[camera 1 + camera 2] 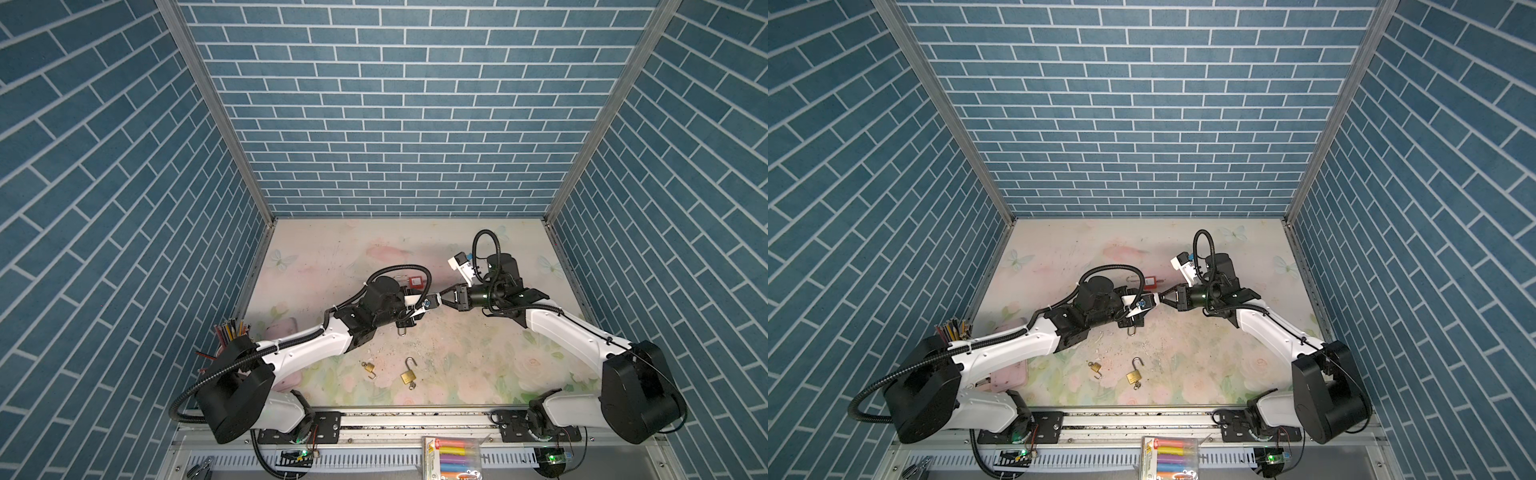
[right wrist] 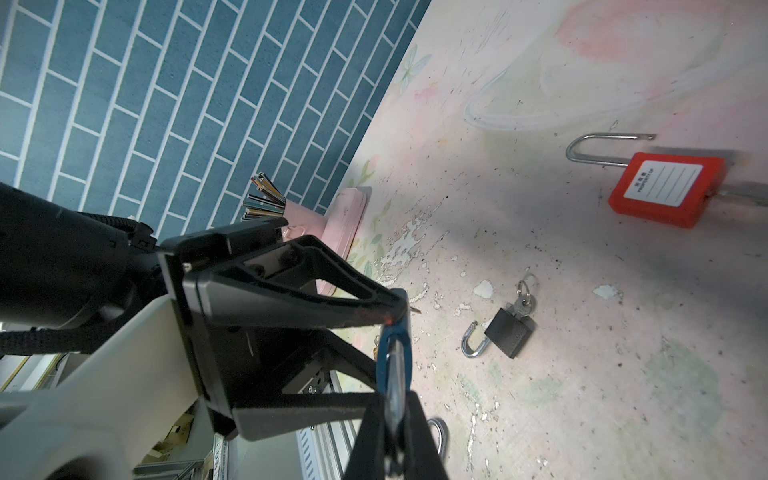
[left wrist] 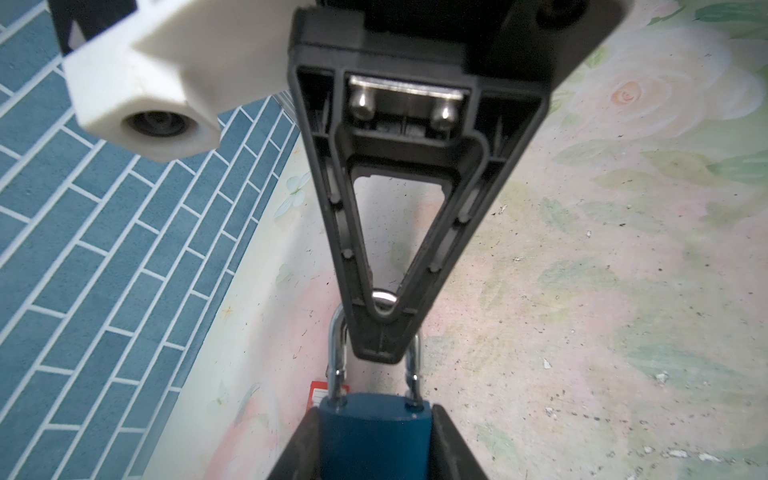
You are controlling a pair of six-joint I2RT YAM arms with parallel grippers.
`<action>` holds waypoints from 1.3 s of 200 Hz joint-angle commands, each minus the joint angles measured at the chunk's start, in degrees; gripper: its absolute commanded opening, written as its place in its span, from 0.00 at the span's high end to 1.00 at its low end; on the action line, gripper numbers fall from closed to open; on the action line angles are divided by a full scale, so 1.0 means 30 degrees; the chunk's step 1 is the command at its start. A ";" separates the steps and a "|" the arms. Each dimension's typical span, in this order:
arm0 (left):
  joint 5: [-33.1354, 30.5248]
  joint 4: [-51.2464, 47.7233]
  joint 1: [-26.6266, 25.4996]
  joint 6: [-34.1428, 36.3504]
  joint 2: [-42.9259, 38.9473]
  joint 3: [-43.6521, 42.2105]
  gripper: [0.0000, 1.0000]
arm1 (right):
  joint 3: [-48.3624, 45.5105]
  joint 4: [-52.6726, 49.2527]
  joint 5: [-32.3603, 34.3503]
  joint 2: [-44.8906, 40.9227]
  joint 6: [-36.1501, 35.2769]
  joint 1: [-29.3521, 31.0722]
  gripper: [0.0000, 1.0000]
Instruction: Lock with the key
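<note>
A blue padlock [image 3: 374,440] is clamped by its body in my left gripper [image 3: 374,415], with the silver shackle [image 3: 337,365] pointing away from the wrist. Both shackle legs meet the body. My right gripper [image 3: 382,349] comes from the opposite side and is shut on the top of the shackle. In the right wrist view the padlock [image 2: 406,353] appears edge-on between the pinched fingertips [image 2: 374,419]. In both top views the two grippers meet above the middle of the table [image 1: 434,302] [image 1: 1152,302]. The key is hidden; the metal loop seen below the left gripper is the shackle of a black padlock on the table.
A red padlock [image 2: 665,191] with its shackle open lies behind the grippers. A black padlock [image 2: 509,330] with keys lies close by. Two brass padlocks [image 1: 368,368] [image 1: 408,376] lie open near the front. A pencil cup [image 1: 230,332] and a pink box [image 1: 282,328] stand at the left.
</note>
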 commanded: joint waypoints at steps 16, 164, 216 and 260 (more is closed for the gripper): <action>-0.1600 0.2762 -0.0172 0.0299 -0.0413 -0.0302 0.95 | 0.0599 0.0206 -0.0545 0.0297 0.0538 0.0203 1.00; 0.0908 0.2695 -0.0209 -0.0117 -0.0404 0.2119 0.95 | -0.0550 0.1788 -0.0182 0.1627 0.0579 0.1311 1.00; 0.1054 0.3477 -0.0234 -0.0381 0.0083 0.2709 0.95 | -0.0866 0.2203 -0.0305 0.1830 0.0756 0.1428 1.00; 0.1280 0.3978 -0.0203 -0.0784 0.0384 0.3285 0.95 | -0.1152 0.2478 -0.0229 0.2004 0.0888 0.1574 1.00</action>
